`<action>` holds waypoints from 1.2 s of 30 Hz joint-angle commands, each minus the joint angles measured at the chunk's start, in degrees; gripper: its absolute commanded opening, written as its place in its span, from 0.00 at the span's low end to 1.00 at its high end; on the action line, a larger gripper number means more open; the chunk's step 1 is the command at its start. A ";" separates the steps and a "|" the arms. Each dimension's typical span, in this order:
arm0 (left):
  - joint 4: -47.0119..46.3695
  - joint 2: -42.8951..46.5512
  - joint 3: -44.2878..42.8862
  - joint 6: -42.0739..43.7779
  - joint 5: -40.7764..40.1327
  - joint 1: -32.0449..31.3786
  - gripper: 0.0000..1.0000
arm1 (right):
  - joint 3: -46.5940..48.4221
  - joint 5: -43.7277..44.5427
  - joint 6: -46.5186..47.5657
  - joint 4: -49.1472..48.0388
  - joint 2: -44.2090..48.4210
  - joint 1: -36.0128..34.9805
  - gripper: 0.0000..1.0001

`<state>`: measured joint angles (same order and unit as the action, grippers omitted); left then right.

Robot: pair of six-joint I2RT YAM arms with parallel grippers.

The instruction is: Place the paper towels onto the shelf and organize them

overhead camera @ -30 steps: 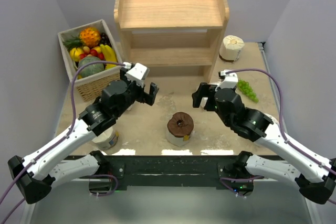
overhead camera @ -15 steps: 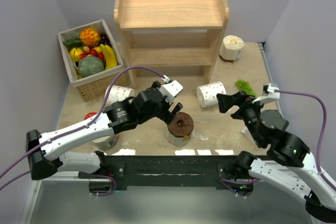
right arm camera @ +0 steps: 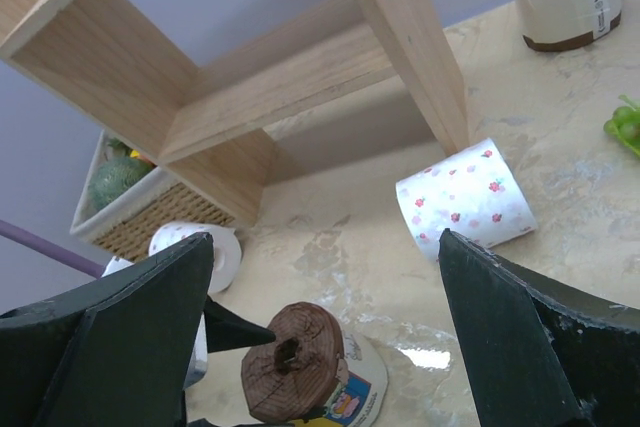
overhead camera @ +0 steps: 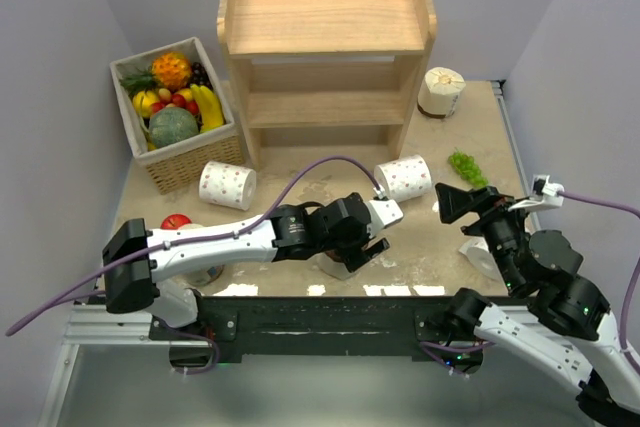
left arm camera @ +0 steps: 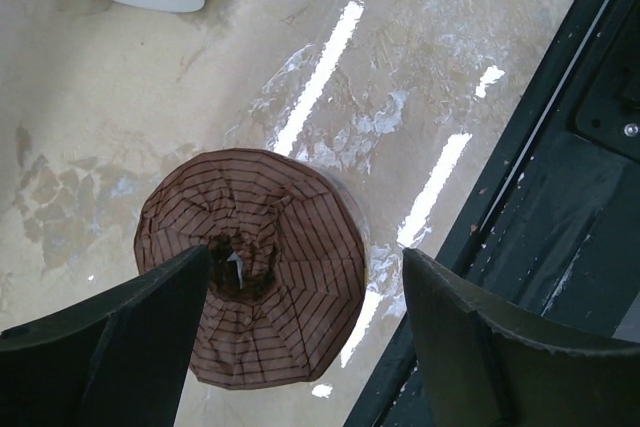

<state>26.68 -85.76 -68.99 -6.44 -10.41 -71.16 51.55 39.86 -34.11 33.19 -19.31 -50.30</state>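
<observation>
Left wrist view looks straight down on a paper towel roll [left arm camera: 250,267] standing upright on the table [overhead camera: 300,172] near its front edge, the top end gathered in brown pleated wrap around a dark core hole. The left gripper [left arm camera: 305,257] hangs over this roll with its jaws spread wide, one finger on either side of the top; whether either finger touches it cannot be told. The right gripper [overhead camera: 458,201] is raised above the table's right side, jaws equally wide apart and holding nothing. A white dotted roll [overhead camera: 405,177] lies on its side just in front of the shelf [overhead camera: 325,22], near its right leg. A second dotted roll [overhead camera: 225,184] lies beside the wicker basket [overhead camera: 185,162], and a cream roll [overhead camera: 441,90] stands upright to the right of the shelf. The basket holds fruit, among it bananas [overhead camera: 207,102] and a green melon [overhead camera: 173,127].
</observation>
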 commanded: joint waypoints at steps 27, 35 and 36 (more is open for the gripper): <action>-3.21 -4.51 6.50 -4.98 -4.18 0.66 0.59 | -0.66 0.84 -0.17 -0.93 0.16 -0.15 0.99; -11.64 8.40 9.66 -10.34 15.30 13.93 0.49 | -6.36 -16.90 3.00 -11.99 -0.38 -0.15 0.96; -13.04 9.63 10.01 -11.74 17.08 16.55 0.49 | -7.07 -19.18 2.65 -14.88 -0.29 -0.15 0.96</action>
<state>22.04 -84.09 -59.66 -13.02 -3.99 -61.60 47.33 32.23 -32.29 28.71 -19.14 -50.30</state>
